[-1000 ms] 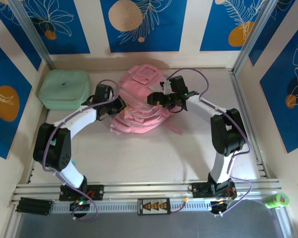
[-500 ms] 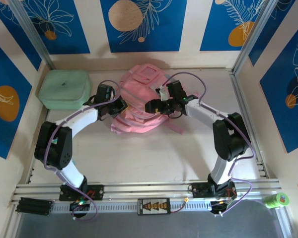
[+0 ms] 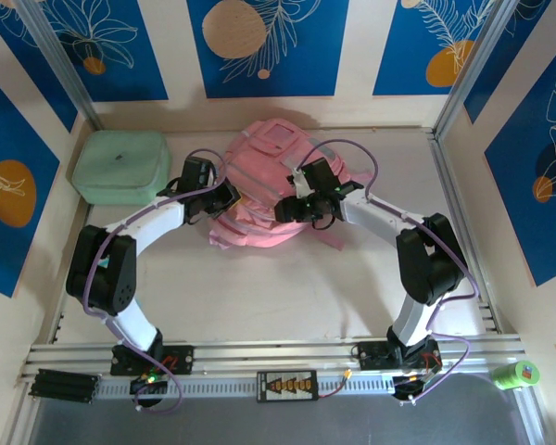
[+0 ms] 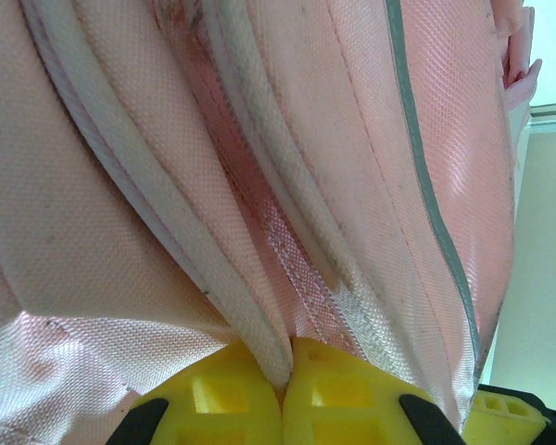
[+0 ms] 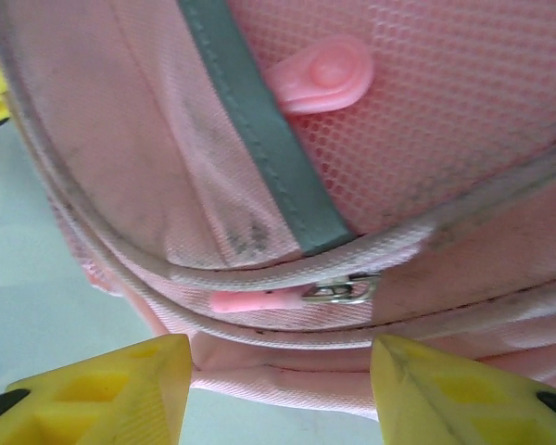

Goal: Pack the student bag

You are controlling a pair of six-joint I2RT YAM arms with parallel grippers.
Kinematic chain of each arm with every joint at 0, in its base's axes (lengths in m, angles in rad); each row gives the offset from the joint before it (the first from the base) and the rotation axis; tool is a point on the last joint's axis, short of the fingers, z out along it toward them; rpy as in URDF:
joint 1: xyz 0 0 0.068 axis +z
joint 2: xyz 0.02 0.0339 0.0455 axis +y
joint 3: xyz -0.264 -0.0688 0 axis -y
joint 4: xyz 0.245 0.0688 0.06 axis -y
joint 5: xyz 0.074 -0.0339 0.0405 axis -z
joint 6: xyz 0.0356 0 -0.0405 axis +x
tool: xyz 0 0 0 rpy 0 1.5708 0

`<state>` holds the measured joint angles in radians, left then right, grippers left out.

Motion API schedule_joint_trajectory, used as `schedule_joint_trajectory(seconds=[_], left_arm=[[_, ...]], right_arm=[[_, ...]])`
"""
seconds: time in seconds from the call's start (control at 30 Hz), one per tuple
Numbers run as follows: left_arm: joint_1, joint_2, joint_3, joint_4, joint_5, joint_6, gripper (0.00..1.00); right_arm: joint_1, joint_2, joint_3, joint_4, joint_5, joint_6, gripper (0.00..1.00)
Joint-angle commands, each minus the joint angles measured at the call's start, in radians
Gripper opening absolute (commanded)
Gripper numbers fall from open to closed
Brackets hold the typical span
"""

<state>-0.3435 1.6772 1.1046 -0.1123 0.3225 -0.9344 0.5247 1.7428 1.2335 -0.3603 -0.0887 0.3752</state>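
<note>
The pink student bag [image 3: 271, 146] lies in the middle of the table. My left gripper [image 3: 230, 197] is at its left side, shut on a pale piped seam [image 4: 250, 306] of the bag [image 4: 120, 185], which runs down between the yellow fingers [image 4: 352, 399]. My right gripper [image 3: 283, 209] is over the bag's front and stands open. In the right wrist view its yellow fingertips [image 5: 157, 371] flank the bag's lower edge [image 5: 287, 380]. A pink zipper pull [image 5: 255, 299] on a metal ring lies just beyond them, untouched. The right gripper's midpoint [image 5: 280, 357] is over pink fabric.
A mint green rounded case [image 3: 120, 165] sits at the back left, close to the left arm. Walls enclose the table at the back and on both sides. A loose pink strap [image 3: 326, 239] trails from the bag toward the right arm.
My right gripper has moved nearer across the bag, and its jaws have narrowed. The left gripper has kept its hold, and the bag has shifted slightly.
</note>
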Motion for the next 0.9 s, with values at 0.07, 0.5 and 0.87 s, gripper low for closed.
schedule_joint_trajectory(seconds=[0.07,0.5,0.87], left_arm=[[-0.019,-0.003,0.036,0.049,0.052,0.011,0.0],[-0.019,-0.008,0.038,0.04,0.051,0.016,0.0],[-0.02,0.002,0.057,0.03,0.048,0.018,0.0]], right_arm=[[0.028,-0.003,0.044,-0.017,0.065,0.019,0.54],[0.11,0.051,0.075,-0.032,0.347,0.06,0.57],[0.107,0.048,0.085,-0.044,0.405,0.105,0.34]])
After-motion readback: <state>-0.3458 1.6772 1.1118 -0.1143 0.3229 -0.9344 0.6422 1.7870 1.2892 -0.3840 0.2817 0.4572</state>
